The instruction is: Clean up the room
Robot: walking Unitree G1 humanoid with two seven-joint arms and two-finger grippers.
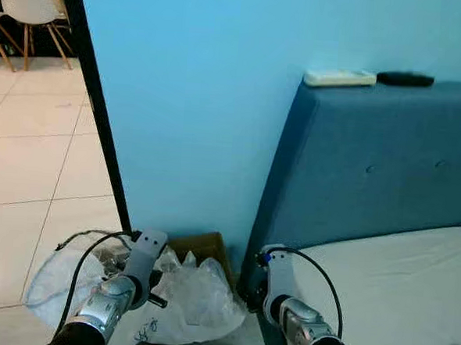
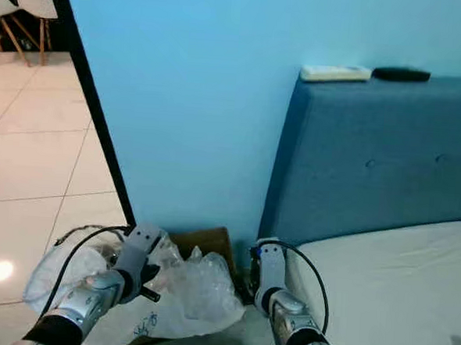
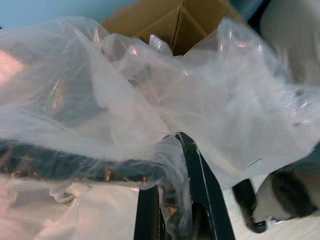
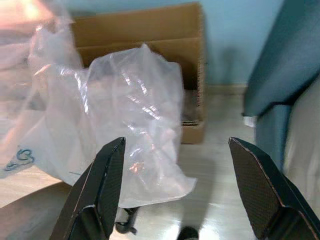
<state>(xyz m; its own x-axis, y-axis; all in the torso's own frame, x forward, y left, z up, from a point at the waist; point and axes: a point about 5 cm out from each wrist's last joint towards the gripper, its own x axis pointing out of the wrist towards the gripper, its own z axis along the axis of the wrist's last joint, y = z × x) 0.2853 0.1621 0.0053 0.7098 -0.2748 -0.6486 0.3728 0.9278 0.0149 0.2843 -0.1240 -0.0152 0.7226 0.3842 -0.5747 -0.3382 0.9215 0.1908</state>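
A crumpled clear plastic bag (image 1: 195,295) lies over an open cardboard box (image 1: 207,245) on the floor against the blue wall. In the left wrist view my left gripper (image 3: 172,200) is shut on a fold of the plastic bag (image 3: 165,100), with the film pinched between its black fingers (image 3: 200,185). The cardboard box (image 3: 175,22) stands just behind. My right gripper (image 4: 177,145) is open and holds nothing, hovering low beside the bag (image 4: 130,115) and in front of the box (image 4: 150,35). Both silver arms reach down by the foot of the headboard.
A blue upholstered headboard (image 1: 387,166) and a bed with a white sheet (image 1: 395,292) fill the right. On the headboard's top lie a white remote (image 1: 340,77) and a black remote (image 1: 405,78). A black door frame (image 1: 101,118) edges tiled floor (image 1: 28,160) with chairs (image 1: 29,4).
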